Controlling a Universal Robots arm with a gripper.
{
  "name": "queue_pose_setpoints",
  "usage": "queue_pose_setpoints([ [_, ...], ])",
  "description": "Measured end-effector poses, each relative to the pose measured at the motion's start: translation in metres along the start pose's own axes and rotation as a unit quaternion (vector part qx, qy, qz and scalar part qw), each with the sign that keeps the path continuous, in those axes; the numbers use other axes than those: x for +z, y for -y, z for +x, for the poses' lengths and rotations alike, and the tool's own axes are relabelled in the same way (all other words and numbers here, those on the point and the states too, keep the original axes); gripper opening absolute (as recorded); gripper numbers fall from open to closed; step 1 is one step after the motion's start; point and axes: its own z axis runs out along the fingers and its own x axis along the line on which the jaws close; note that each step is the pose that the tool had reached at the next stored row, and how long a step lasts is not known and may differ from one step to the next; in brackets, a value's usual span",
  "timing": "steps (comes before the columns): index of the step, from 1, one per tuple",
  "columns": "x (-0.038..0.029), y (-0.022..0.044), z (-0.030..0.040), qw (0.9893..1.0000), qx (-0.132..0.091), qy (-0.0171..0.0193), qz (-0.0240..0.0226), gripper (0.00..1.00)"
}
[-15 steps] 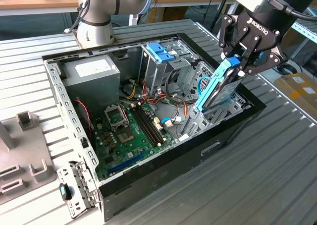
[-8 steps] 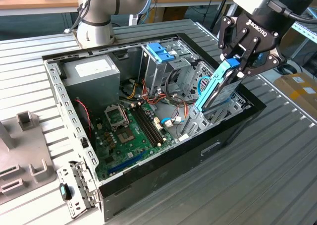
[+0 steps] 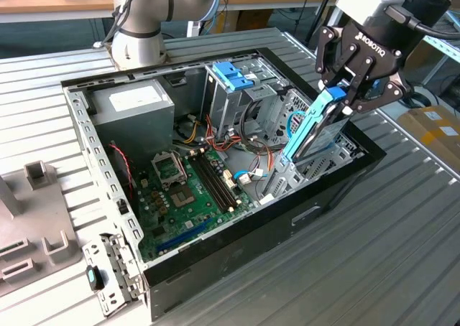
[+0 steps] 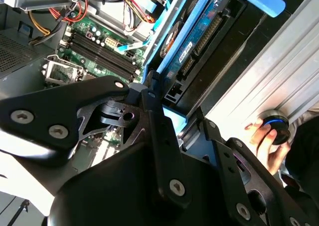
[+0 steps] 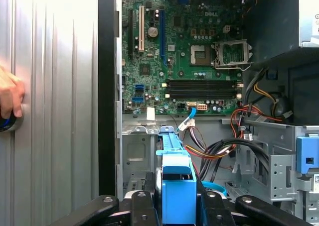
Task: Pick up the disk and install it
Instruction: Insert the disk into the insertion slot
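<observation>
In the exterior view the claw (image 3: 351, 89) hangs at about two o'clock in the frame, over the three-o'clock end of the open computer case (image 3: 92, 146) that lies on the ribbed metal bench (image 3: 374, 268). It is clenched on the upper end of the disk (image 3: 316, 128), with the jaws pressed against either side of the blue carrier frame. The disk stands on edge and tilted. Its lower end reaches down into the metal bay at that end of the case, and its upper end leans out toward one o'clock, above the case's rim. At the case's middle lies the green motherboard (image 3: 187, 189). The grey power-supply box (image 3: 133, 103) sits toward ten o'clock of it, and the tall drive cage (image 3: 237, 107), topped by a blue clip (image 3: 233, 75), stands at about twelve o'clock, near the disk but apart from it. The arm's base (image 3: 140, 24) rises beyond the case at eleven o'clock. In the first wrist view the blue frame of the disk (image 5: 175, 161) runs straight out from between the jaws toward the motherboard (image 5: 189, 61). In the second wrist view the disk's circuit-board face (image 4: 199, 37) shows beside the case wall. A person's hand (image 4: 263, 139) rests on a blue-ringed knob (image 4: 275, 124) on the bench outside the case.
</observation>
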Motion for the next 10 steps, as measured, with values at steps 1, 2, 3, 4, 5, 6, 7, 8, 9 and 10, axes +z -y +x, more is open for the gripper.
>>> queue_pose_setpoints([
  [1, 0.0003, 0.0000, 0.0000, 1.0000, 0.000, 0.0000, 0.0000, 0.37],
  [2, 0.0007, 0.0000, 0.0000, 1.0000, 0.000, 0.0000, 0.0000, 0.37],
  [3, 0.0010, 0.0000, 0.0000, 1.0000, 0.000, 0.0000, 0.0000, 0.37],
  [4, 0.0012, 0.0000, 0.0001, 1.0000, 0.000, 0.0000, 0.0000, 0.37],
  [5, 0.0016, 0.0000, 0.0001, 1.0000, 0.000, 0.0000, 0.0000, 0.37],
  [6, 0.0021, 0.0000, 0.0001, 1.0000, 0.000, 0.0000, 0.0000, 0.37],
  [7, 0.0026, 0.0000, 0.0001, 1.0000, 0.000, 0.0000, 0.0000, 0.37],
  [8, 0.0034, 0.0000, 0.0002, 1.0000, 0.000, 0.0000, 0.0000, 0.37],
  [9, 0.0038, 0.0000, 0.0002, 1.0000, 0.000, 0.0000, 0.0000, 0.37],
  [10, 0.0042, 0.0000, 0.0002, 1.0000, 0.000, 0.0000, 0.0000, 0.37],
])
